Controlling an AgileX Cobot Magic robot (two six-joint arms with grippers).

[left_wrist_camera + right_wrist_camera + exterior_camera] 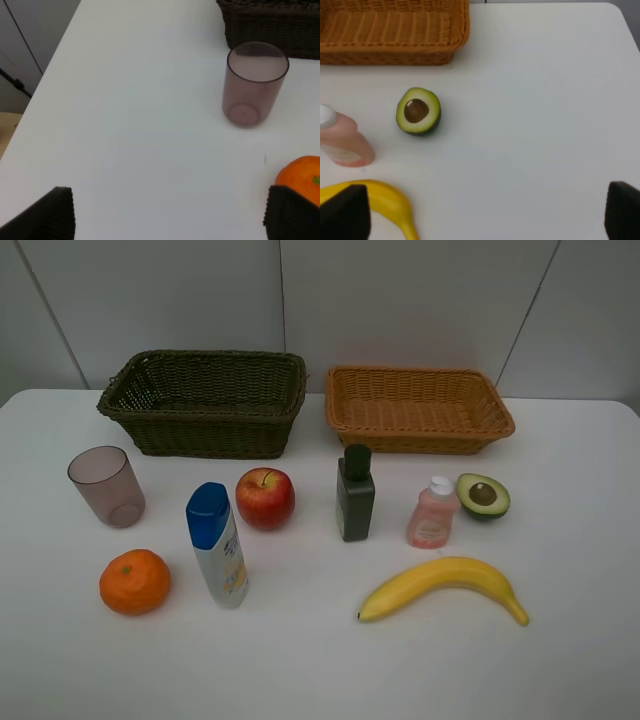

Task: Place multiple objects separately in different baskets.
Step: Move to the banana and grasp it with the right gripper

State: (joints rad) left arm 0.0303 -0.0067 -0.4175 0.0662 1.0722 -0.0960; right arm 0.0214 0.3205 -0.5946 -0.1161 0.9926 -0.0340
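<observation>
Left gripper [172, 220] hangs wide open and empty toward the bench's front-left corner — the orange [302, 177] just beside one finger, the cup [256, 82] ahead toward the back edge. Right gripper [482, 215], likewise open, is the nearer to the avocado half [418, 111].

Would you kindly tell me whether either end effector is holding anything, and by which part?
Nothing is held: left end effector and right end effector both stand open, empty.

Both baskets, dark [205, 400] and orange-tan [418, 408], are rough woven wicker. Cup [107, 486]: translucent smooth plastic. Apple [265, 497]: glossy. Table [300, 660]: matt white.
</observation>
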